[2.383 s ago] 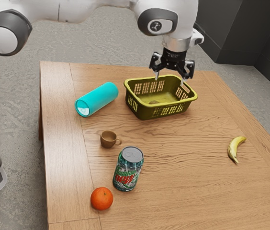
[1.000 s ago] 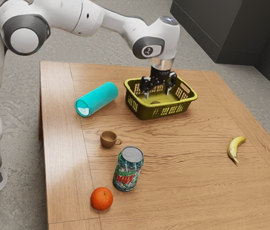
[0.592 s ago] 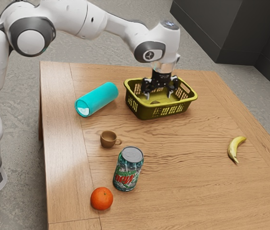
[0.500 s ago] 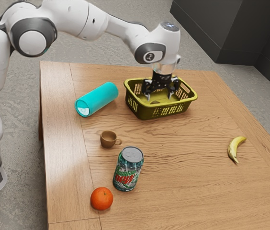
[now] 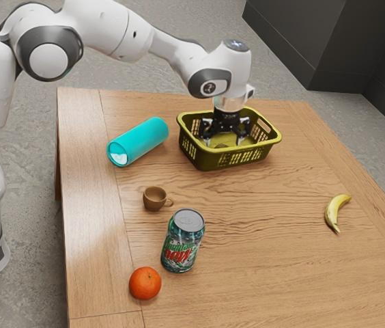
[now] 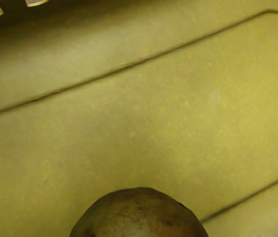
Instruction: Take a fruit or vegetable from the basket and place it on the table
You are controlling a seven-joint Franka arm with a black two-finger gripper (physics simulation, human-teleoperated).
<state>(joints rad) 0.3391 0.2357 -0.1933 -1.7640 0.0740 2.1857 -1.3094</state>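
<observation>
Cyan cylinder: one [image 5: 139,141], lying just beside your basket [image 5: 206,160], to the exterior view's left.
Orange: one [image 5: 145,283], well apart from the basket, nearer the camera.
Cup: one [image 5: 155,198], brown, between the orange and the basket.
Can: one [image 5: 182,242], upright, camera side of the basket.
Round brownish produce: you can count one [image 6: 139,215], on the basket's floor; it lies just under your claw [image 5: 224,142], between its fingertips as the exterior view shows them.
Claw: one, reaching down into your basket, fingers spread wide.
Basket: one, olive-yellow.
Banana: one [image 5: 336,212], well apart from the basket, to the exterior view's right.
</observation>
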